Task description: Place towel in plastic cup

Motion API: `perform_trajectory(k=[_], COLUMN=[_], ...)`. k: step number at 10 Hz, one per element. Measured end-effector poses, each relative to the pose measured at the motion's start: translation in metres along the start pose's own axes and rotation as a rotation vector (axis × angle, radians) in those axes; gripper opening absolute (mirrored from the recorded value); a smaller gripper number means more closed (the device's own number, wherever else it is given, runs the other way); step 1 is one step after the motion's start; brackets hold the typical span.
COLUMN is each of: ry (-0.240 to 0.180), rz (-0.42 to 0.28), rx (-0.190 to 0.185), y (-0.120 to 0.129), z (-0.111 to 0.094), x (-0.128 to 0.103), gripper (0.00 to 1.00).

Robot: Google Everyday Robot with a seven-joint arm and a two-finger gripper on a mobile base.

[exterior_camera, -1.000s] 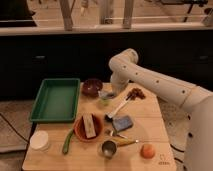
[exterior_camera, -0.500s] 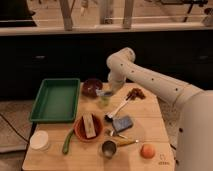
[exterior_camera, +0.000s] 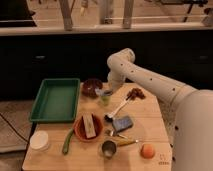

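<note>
Wooden table (exterior_camera: 148,131), dark cabinets (exterior_camera: 50,60) behind; closed gripper (exterior_camera: 106,91) above plastic cup (exterior_camera: 105,99), hold unclear.

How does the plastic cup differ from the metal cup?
The plastic cup is translucent yellow-green, the metal cup shiny grey. The plastic cup stands at the back beside the maroon bowl, right under the shut gripper; the metal cup stands near the front edge. Both are small and upright.
</note>
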Motion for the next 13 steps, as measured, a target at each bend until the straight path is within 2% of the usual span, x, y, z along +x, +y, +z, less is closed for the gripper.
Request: perform_trajectory(k=[10, 11, 13], ry=[-0.01, -0.011, -0.01], rz=[-0.001, -0.001, 0.0], rx=[-0.019, -0.022, -0.027], y=[-0.006, -0.006, -0.009], z=[0.012, 0.013, 0.015], x=[0.003, 0.004, 0.003], gripper=[0.01, 0.03, 0.2])
